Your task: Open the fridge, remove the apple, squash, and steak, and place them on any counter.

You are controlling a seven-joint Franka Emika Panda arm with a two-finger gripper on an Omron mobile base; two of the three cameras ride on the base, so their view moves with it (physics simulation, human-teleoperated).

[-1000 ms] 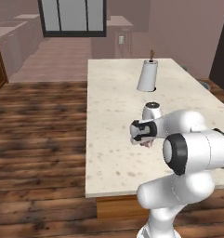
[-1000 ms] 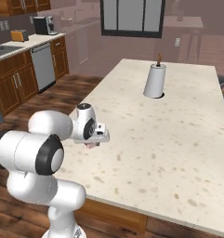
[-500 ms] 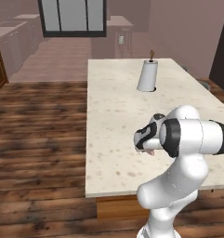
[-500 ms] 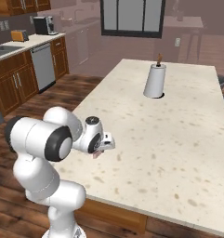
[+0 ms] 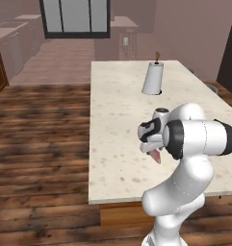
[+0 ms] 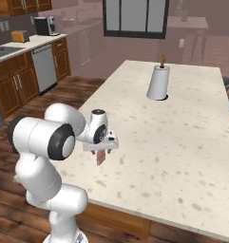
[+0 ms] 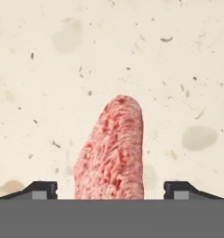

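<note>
**Steak between spread fingers above the desk's near-left part**

The gripper (image 7: 111,188) points down at the desk (image 5: 117,110), and the hand view shows its two fingers (image 7: 39,189) set wide apart, one at each side of the steak (image 7: 112,148), with a clear gap on both sides. The fingers are spread, not pinching the meat. Whether the steak already rests on the stone or hangs just above it cannot be told.

In the left base view the steak (image 5: 156,155) pokes out below the gripper (image 5: 153,146) as a pink tip, over the desk's near-left part, closer to the left edge than the right. The right base view shows the same steak (image 6: 101,157) as a narrow reddish slab under the gripper (image 6: 101,148).

A white paper towel roll (image 6: 158,83) on a dark-topped holder stands toward the far end of the desk, well apart from the gripper.

The right base view also takes in wooden cabinets (image 6: 16,88), a dishwasher (image 6: 43,68), a coffee machine (image 6: 42,25) and a toaster (image 6: 20,36) along the left wall. No writing or labels can be read anywhere.
</note>
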